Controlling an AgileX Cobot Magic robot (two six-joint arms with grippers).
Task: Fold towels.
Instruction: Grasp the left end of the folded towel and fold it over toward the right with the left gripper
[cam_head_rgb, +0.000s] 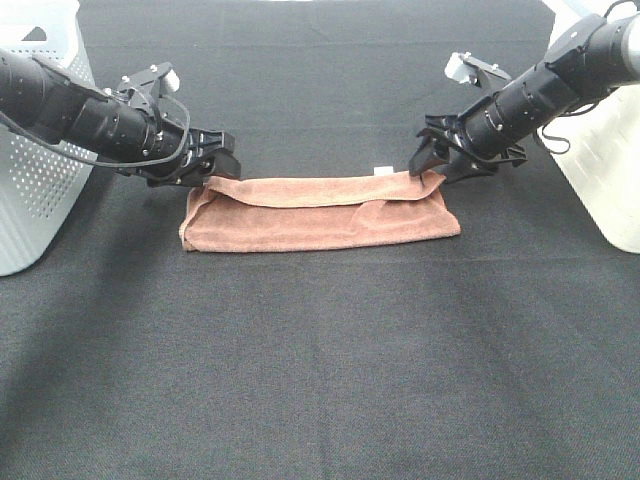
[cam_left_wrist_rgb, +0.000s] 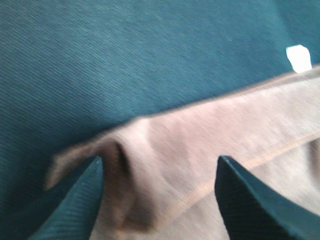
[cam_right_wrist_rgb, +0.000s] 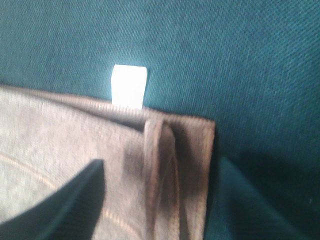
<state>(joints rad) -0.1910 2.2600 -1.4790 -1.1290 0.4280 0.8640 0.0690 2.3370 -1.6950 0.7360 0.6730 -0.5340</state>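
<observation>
I see the towel (cam_head_rgb: 320, 210) lying in the middle of the black table (cam_head_rgb: 320, 380), folded into a long band that runs side to side, with an upper layer lapped over its far half. A small white tag (cam_head_rgb: 381, 169) sticks out from the far edge near the right end. My left gripper (cam_head_rgb: 212, 166) sits low at the towel's far left corner. In its wrist view the two fingers (cam_left_wrist_rgb: 75, 205) stand wide apart with a raised pucker of cloth between them, not pinched. My right gripper (cam_head_rgb: 433, 163) is at the far right corner. Its wrist view shows the fingers (cam_right_wrist_rgb: 70, 200) spread just as wide, straddling the folded corner, with the tag just beyond the edge. Both wrist views are blurred, so I cannot tell whether the fingertips touch the cloth. A perforated white basket (cam_head_rgb: 35, 200) stands at the table's left edge and a white bin (cam_head_rgb: 605, 170) at the right, both apart from the towel.
</observation>
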